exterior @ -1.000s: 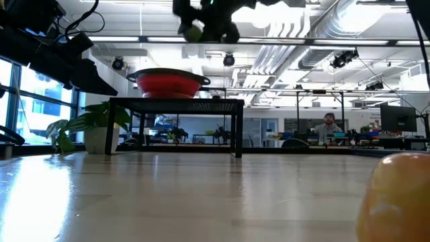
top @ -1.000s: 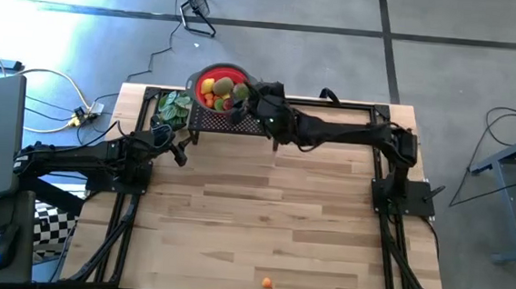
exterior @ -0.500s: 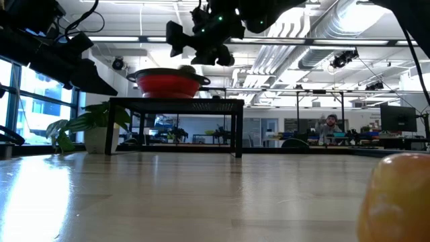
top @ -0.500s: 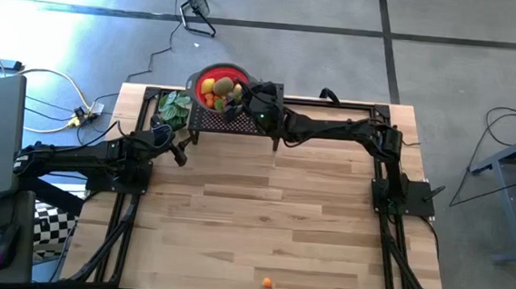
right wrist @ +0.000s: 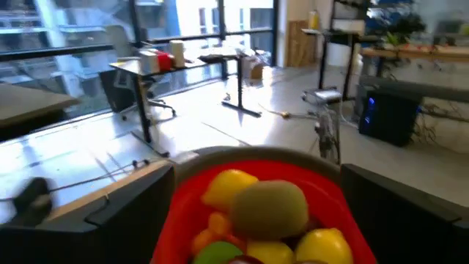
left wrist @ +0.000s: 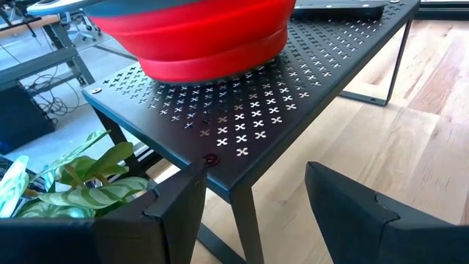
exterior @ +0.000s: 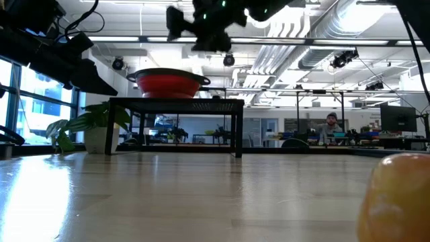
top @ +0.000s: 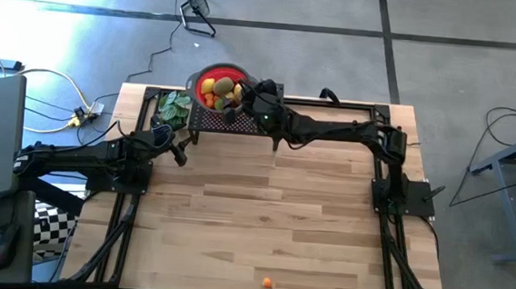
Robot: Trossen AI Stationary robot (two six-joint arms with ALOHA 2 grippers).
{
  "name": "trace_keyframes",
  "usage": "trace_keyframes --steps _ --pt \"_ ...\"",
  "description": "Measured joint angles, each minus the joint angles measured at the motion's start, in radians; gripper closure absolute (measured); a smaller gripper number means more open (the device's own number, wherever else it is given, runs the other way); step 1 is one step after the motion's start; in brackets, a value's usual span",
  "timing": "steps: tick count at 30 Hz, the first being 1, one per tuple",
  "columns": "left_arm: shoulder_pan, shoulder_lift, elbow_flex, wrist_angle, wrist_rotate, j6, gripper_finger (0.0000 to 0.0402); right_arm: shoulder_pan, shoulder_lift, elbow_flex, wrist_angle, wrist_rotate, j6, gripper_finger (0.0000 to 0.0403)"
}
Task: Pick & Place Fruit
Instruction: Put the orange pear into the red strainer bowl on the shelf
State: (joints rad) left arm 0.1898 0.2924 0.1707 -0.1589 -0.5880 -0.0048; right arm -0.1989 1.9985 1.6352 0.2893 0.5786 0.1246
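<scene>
High view | right pincer spread empty over round red bowl | fuzzy brown kiwi atop glossy lemons

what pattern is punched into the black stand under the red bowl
Rows of small cross-shaped holes in the black stand under the red bowl; clearest in the left wrist view.

Fruit in bowl on rack, plant left, one fruit piece at near edge

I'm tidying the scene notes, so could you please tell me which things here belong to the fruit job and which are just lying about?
Job:
- fruit in red bowl
- orange fruit on table
- right gripper, fingers open

Lying about:
- leafy plant
- black stand
</scene>
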Motion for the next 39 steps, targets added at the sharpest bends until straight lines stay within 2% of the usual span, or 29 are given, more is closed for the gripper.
trace_keyframes --steps 5,14,20,24,28,30,34,39 --pt "0.0 0.0 0.0 0.0 0.0 0.0 0.0174 0.071 -0.06 0.0 -0.066 -0.002 -0.063 0.0055" --pt "0.0 0.0 0.0 0.0 0.0 0.0 0.0174 0.228 -0.182 0.001 -0.355 -0.003 -0.064 0.0119" --pt "0.0 0.0 0.0 0.0 0.0 0.0 0.0174 0.323 -0.235 0.001 -0.517 -0.025 0.095 0.0147" --pt "0.0 0.0 0.0 -0.001 0.0 0.0 0.0174 0.37 -0.243 0.001 -0.615 -0.137 0.246 0.0161" --pt "0.0 0.0 0.0 -0.001 0.002 -0.001 0.0174 0.403 -0.243 0.001 -0.667 -0.278 0.301 0.017" --pt "0.0 0.0 0.0 -0.004 0.009 -0.015 0.0174 0.414 -0.243 0.001 -0.692 -0.306 0.299 0.0174" --pt "0.0 0.0 0.0 -0.019 0.052 -0.051 0.0174 0.418 -0.252 0.0 -0.751 -0.289 0.292 0.0184" --pt "0.0 0.0 0.0 -0.016 0.059 -0.045 0.0174 0.383 -0.279 0.0 -0.825 -0.239 0.221 0.0204"
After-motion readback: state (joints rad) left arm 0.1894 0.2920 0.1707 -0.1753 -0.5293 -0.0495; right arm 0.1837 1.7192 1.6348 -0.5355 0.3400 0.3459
